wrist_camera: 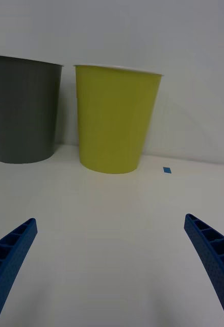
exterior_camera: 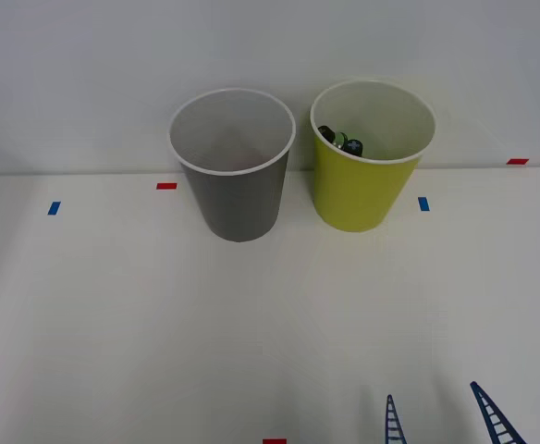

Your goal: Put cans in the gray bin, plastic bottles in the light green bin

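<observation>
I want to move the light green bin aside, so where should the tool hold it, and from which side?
Probably grip the light green bin at its rim, from above on the robot-facing side, one finger inside and one outside. Its upright tapered body looks wider than the open right tool, and the gray bin stands close beside it.

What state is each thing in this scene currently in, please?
gray bin: upright, nothing visible inside.
light green bin: upright, holding bottles.
plastic bottles: inside the light green bin.
right gripper: open, holding nothing, low over the table.
</observation>
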Controlling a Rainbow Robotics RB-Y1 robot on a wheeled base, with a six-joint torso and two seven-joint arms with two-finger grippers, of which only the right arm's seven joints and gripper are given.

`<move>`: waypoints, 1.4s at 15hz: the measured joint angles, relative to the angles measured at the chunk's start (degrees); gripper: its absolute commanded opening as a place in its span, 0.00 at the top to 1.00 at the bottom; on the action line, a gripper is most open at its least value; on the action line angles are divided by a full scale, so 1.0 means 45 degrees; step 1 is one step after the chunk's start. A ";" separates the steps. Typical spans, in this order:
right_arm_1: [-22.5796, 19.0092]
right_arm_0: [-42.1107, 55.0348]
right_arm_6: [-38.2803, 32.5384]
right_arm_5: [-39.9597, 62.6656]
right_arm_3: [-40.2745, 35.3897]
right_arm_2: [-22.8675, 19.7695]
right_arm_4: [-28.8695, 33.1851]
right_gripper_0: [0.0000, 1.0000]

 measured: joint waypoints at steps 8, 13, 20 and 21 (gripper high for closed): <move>-0.0013 0.0013 0.0040 -0.0008 0.0000 0.0007 -0.0001 0.00; -0.0013 0.0014 0.0041 -0.0008 0.0000 0.0007 -0.0003 0.00; -0.0014 0.0014 0.0041 -0.0008 0.0000 0.0007 -0.0003 0.00; -0.0014 0.0014 0.0041 -0.0008 0.0000 0.0007 -0.0003 0.00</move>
